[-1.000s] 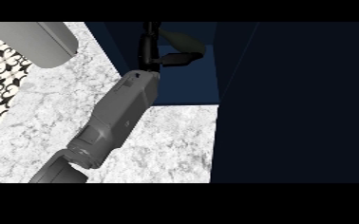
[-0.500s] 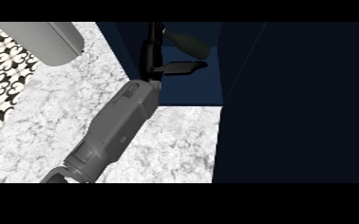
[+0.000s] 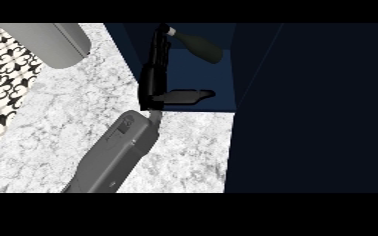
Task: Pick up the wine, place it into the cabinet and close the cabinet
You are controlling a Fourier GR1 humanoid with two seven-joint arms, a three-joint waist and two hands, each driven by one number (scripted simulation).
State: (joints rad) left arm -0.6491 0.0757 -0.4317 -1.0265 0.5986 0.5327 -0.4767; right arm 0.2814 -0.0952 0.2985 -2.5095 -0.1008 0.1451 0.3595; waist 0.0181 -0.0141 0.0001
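Observation:
The wine bottle [image 3: 201,48] is dark with a pale cap and lies tilted inside the dark blue cabinet [image 3: 221,87], its cap end toward the left wall. My left hand [image 3: 156,77] reaches into the cabinet from the grey forearm at lower centre. Its fingers stretch straight up along the left wall, their tips beside the bottle's cap. The thumb sticks out to the right, below the bottle and apart from it. The hand is open and holds nothing. My right hand does not show.
The cabinet's dark door [image 3: 303,115] stands open and fills the right side. White marbled counter [image 3: 66,115] spreads left of the cabinet. A grey rounded object [image 3: 52,45] crosses the upper left corner, above a black-and-white patterned surface [image 3: 10,80].
The left forearm has pulled back toward the lower edge. The hand has drawn away from the bottle, which stays in the cabinet.

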